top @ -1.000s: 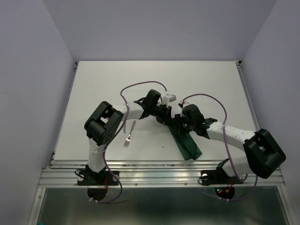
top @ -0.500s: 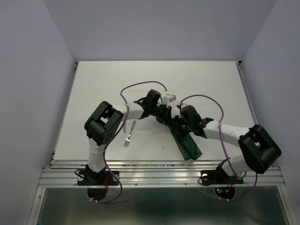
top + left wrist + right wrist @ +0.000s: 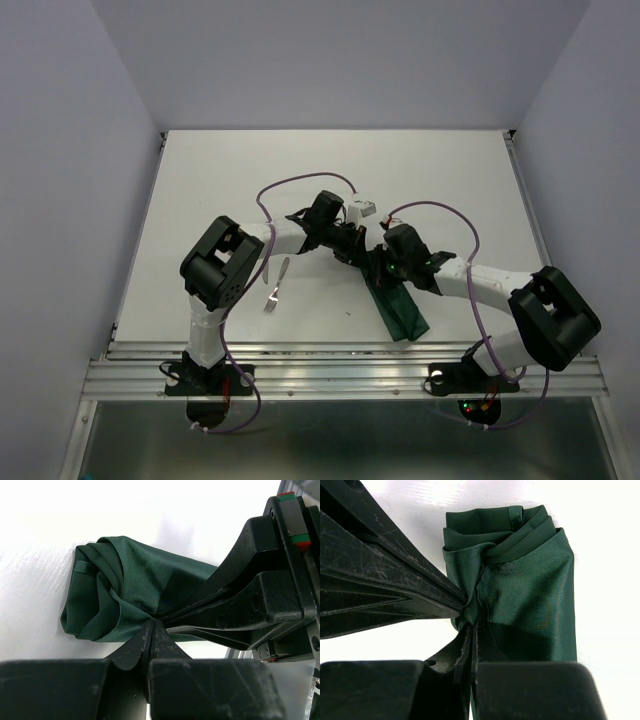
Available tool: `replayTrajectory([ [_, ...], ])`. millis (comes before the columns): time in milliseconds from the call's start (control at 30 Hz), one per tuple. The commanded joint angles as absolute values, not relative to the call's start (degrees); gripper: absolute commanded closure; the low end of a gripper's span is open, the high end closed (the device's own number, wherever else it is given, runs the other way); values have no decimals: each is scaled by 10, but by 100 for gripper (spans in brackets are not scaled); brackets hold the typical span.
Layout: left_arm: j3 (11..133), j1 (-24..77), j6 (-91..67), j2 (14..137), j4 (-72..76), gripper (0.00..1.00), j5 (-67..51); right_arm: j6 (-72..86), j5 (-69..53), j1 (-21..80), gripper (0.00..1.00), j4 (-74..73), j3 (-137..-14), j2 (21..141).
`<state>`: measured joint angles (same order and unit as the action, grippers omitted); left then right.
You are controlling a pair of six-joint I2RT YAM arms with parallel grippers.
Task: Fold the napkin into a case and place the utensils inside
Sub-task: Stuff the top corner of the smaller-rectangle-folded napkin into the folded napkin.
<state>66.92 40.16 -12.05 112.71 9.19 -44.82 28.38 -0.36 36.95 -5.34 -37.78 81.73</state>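
Observation:
The dark green napkin (image 3: 402, 310) lies as a narrow folded strip on the white table, slanting toward the front edge. Its far end is bunched up (image 3: 120, 592) (image 3: 530, 590). My left gripper (image 3: 151, 625) (image 3: 358, 254) is shut on a fold at that end. My right gripper (image 3: 471, 622) (image 3: 378, 268) is shut on the same pinch of cloth, tip to tip with the left fingers (image 3: 385, 585). The right fingers (image 3: 240, 602) show from the left wrist. The utensils, a knife (image 3: 284, 268) and a fork (image 3: 270, 297), lie left of the napkin beside the left arm.
The white table (image 3: 450, 180) is walled on three sides. A metal rail (image 3: 340, 362) runs along its front edge by both arm bases. Purple cables (image 3: 300, 183) loop above both arms.
The right gripper has shut on the napkin's bunched end, and its arm has shifted slightly left toward the left gripper. The left gripper stays shut on the cloth.

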Motion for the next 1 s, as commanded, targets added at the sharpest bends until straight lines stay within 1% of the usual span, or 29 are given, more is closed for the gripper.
replayTrajectory([
  [0, 674, 405, -120, 1127, 107, 100, -467, 301, 10, 375, 99, -10, -393, 800],
  [167, 674, 405, -121, 1129, 111, 100, -469, 305, 7, 375, 99, -6, -400, 810],
  [567, 671, 406, -125, 1135, 117, 100, -470, 334, 5, 375, 99, 73, -385, 818],
  [967, 670, 405, -134, 1136, 117, 100, -453, 373, 21, 375, 99, 110, -375, 867],
])
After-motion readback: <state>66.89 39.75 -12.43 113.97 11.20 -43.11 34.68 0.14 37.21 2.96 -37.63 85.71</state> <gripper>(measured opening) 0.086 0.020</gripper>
